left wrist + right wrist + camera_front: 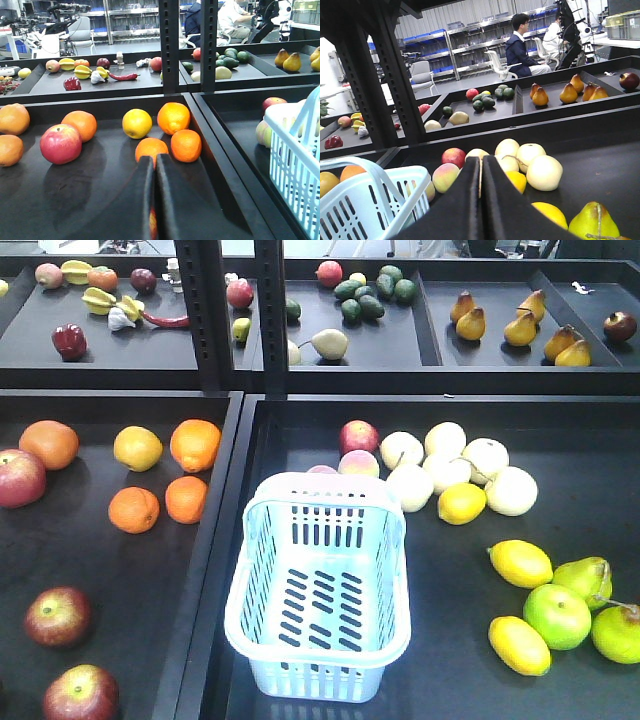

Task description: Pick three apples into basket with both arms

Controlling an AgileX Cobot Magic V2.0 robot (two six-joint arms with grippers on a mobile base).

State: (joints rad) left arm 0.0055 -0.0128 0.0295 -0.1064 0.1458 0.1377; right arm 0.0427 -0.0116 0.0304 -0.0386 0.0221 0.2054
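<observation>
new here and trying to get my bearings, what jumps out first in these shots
The empty pale blue slotted plastic basket stands out most, at the near left of the right-hand black tray. In the neighbouring left tray lie bright round oranges and, towards its left edge, three dark red apples. Right of the basket sits a cluster of pale cream round fruits, with yellow lemons and green fruit nearer the camera.

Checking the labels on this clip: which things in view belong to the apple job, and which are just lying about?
Job: dark red apples, basket, left gripper, right gripper.
Lying about: oranges, lemons, green fruit, pale round fruit, pears, avocados.
</observation>
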